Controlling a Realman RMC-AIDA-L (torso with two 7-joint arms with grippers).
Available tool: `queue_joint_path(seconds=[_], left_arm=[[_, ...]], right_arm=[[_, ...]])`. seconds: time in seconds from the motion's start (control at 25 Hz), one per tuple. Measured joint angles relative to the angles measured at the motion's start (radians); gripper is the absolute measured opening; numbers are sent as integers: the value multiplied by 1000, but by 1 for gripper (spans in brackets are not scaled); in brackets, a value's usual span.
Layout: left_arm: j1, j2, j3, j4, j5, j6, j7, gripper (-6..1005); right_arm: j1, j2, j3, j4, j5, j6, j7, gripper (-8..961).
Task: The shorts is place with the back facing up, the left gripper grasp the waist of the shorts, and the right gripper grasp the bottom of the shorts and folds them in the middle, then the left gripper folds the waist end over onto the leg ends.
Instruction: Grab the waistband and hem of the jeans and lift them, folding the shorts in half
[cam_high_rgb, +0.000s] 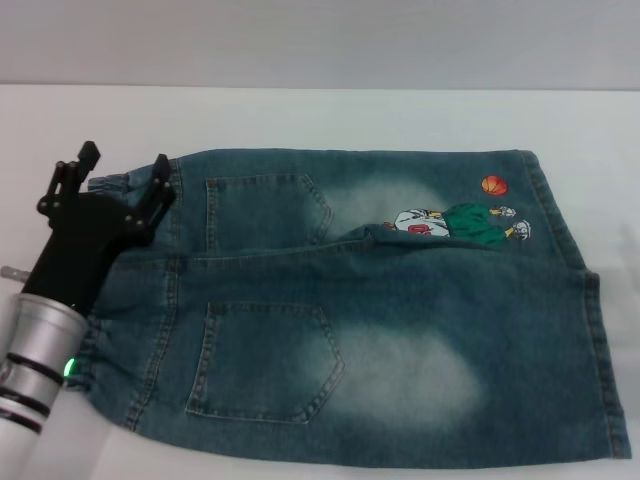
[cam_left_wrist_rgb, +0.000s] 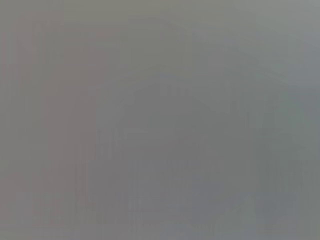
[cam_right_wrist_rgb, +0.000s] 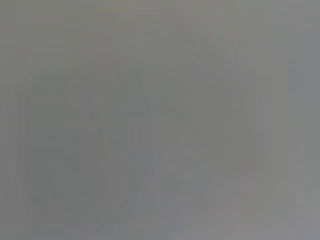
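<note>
The shorts (cam_high_rgb: 400, 330) lie spread flat on the white table, back up, with two back pockets showing. Their gathered waist (cam_high_rgb: 120, 183) runs down the left side and the leg ends (cam_high_rgb: 600, 340) lie at the right. A cartoon figure and an orange ball are printed on the far leg near its hem. My left gripper (cam_high_rgb: 126, 168) hovers over the far end of the waist, open, its two black fingers spread apart with the band between and below them. The right gripper is out of view. Both wrist views are a featureless grey.
The white table (cam_high_rgb: 320, 115) extends beyond the shorts on the far side and to the left. A pale wall rises behind the table's far edge.
</note>
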Motion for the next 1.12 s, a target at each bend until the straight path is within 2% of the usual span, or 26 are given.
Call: queue_joint_path(seconds=[0.12, 0.24, 0.32, 0.4, 0.52, 0.56, 0.64, 0.68, 0.72, 0.8, 0.88, 1.12], left_arm=[[13, 4, -26, -70, 6, -81, 28, 813], [20, 7, -40, -120, 7, -127, 58, 813], [26, 11, -51, -164, 8, -166, 69, 813], [40, 21, -65, -233, 9, -218, 69, 813], [85, 43, -103, -386, 19, -356, 95, 813], [101, 48, -123, -439, 25, -413, 113, 813], [101, 48, -123, -439, 25, -413, 113, 813], [166, 39, -228, -616, 50, -653, 161, 813], [172, 37, -239, -631, 54, -681, 165, 813], [212, 16, -312, -738, 76, -844, 185, 813], [227, 8, -343, -787, 89, -925, 194, 812], [243, 4, -439, -934, 98, -1234, 201, 812]], right_arm=[[-48, -23, -16, 152, -65, -120, 65, 586], [-181, -31, -12, 473, -193, -403, 74, 586], [-269, -20, -4, 734, -275, -650, 74, 586], [-328, -7, 7, 943, -328, -869, 80, 586], [-375, -7, 2, 1132, -346, -1061, 129, 585], [-381, -13, -6, 1171, -348, -1107, 147, 585], [-387, -29, -31, 1238, -352, -1199, 172, 585], [-389, -36, -45, 1267, -352, -1247, 180, 585], [-389, -41, -59, 1301, -351, -1297, 183, 585], [-389, -43, -82, 1362, -348, -1403, 184, 585], [-384, -48, -102, 1426, -344, -1517, 184, 584], [-343, -77, -138, 1631, -236, -1865, 101, 584]])
